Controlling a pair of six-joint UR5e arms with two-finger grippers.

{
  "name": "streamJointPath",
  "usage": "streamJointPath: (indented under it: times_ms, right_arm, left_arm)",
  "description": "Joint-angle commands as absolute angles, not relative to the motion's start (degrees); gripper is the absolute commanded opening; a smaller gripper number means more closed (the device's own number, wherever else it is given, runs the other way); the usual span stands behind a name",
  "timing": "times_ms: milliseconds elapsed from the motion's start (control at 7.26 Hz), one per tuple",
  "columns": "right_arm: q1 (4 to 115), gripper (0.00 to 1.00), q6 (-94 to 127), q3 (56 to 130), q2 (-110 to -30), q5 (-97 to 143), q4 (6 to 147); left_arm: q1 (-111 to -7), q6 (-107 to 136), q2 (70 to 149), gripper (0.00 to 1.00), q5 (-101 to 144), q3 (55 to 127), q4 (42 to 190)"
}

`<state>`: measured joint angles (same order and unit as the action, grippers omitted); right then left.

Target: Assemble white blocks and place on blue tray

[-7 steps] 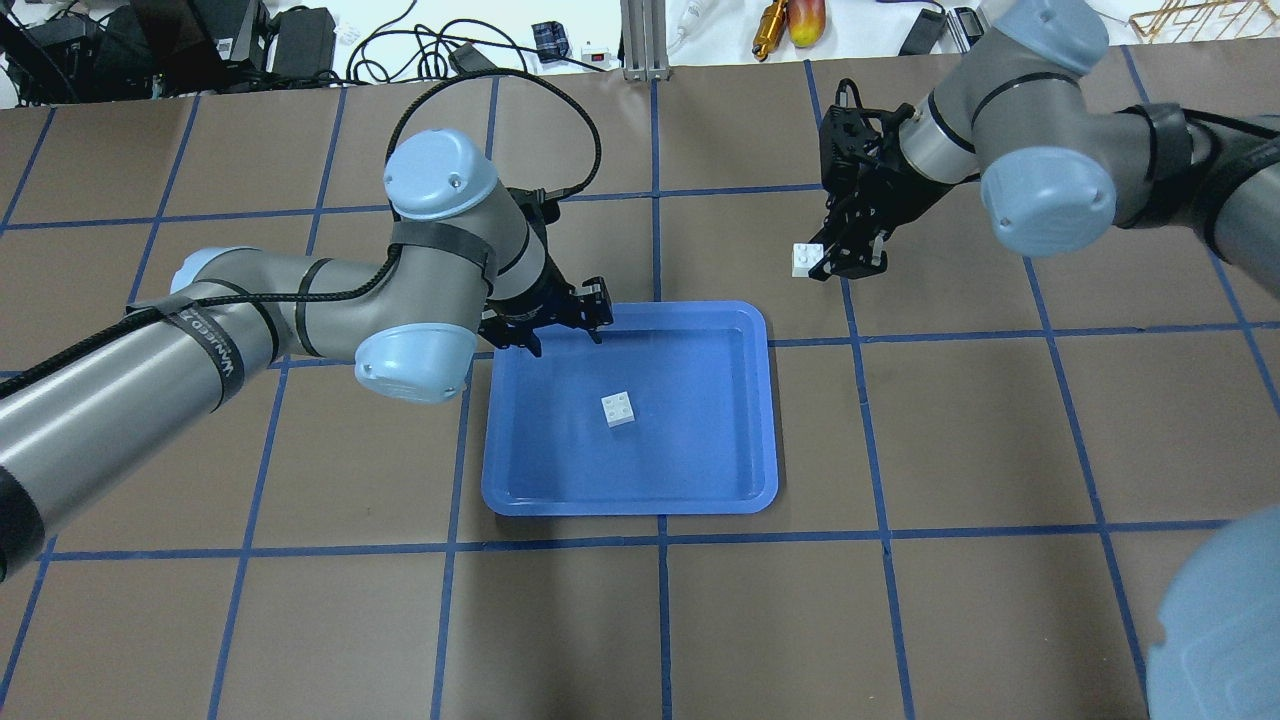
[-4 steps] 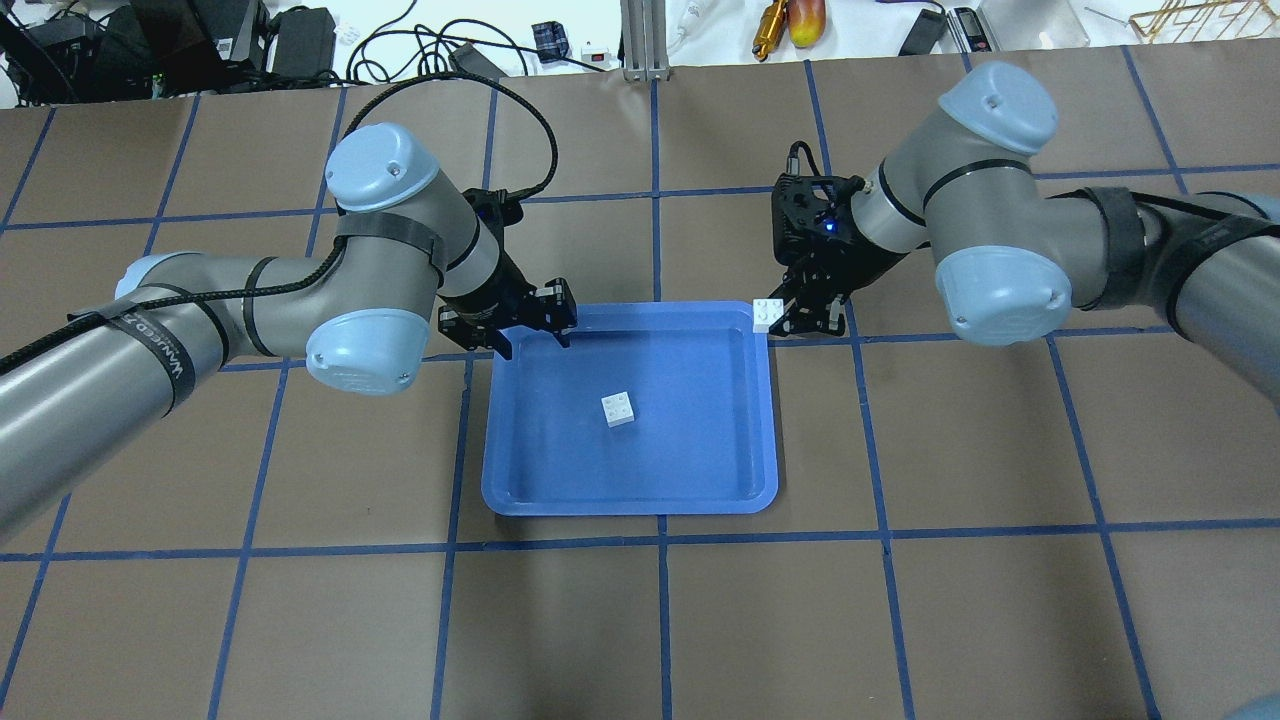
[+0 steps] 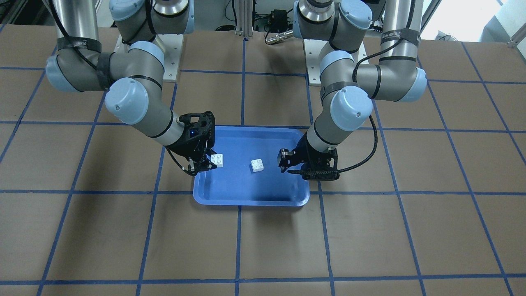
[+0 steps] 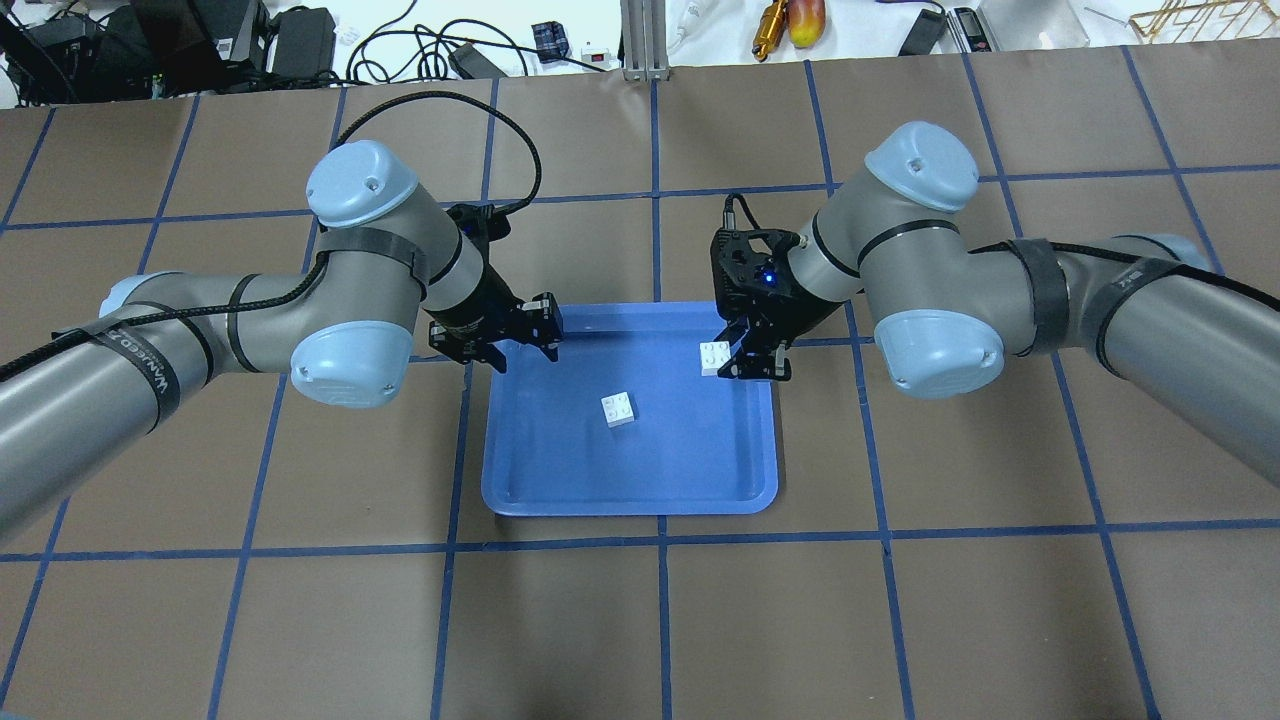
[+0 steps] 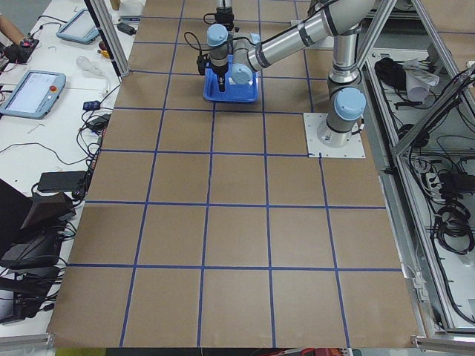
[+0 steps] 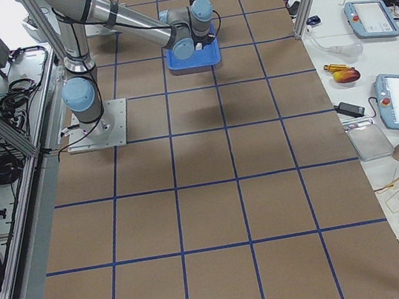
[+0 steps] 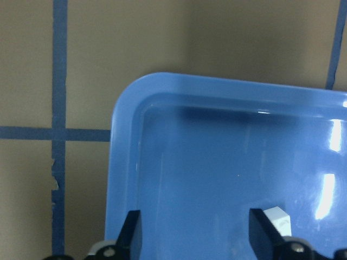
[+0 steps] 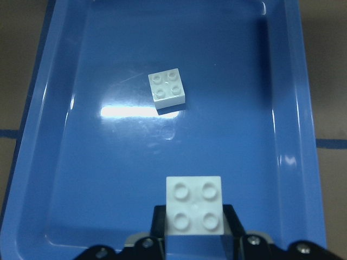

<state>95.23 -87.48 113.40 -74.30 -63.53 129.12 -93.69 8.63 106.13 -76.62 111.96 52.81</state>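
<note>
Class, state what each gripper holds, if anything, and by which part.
The right gripper holds one white block by two opposite sides, studs up, over the tray. The left gripper is open and holds nothing.

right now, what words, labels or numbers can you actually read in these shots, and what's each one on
"WANEED" (roughly; the end curls out of sight): white print on the left forearm strap, overhead view.
Too blurred to spell: similar white print on the upper strap of the left arm, front view.
Too small to read: print on the right forearm strap.
No text visible: held white block, loose white block, blue tray.
</note>
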Motion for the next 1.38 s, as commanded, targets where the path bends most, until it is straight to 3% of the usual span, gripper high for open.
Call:
streamJointPath:
  times_ms: [0, 413, 1239]
  right_arm:
    - [96.6, 0.0, -87.5, 115.0, -71.2, -62.8, 135.0]
    - [98.5, 0.0, -86.6, 114.6, -68.3, -61.2, 136.9]
    - [101.2, 0.0, -81.5, 114.4, -65.1, -61.0, 142.4]
  left_arm:
    - [-93.7, 8.9, 106.4, 0.34, -76.1, 112.3, 52.5]
    - [-94.1, 8.5, 107.1, 0.28, -74.1, 112.9, 52.6]
    - [-94.7, 9.2, 106.9, 0.28, -72.5, 114.3, 52.6]
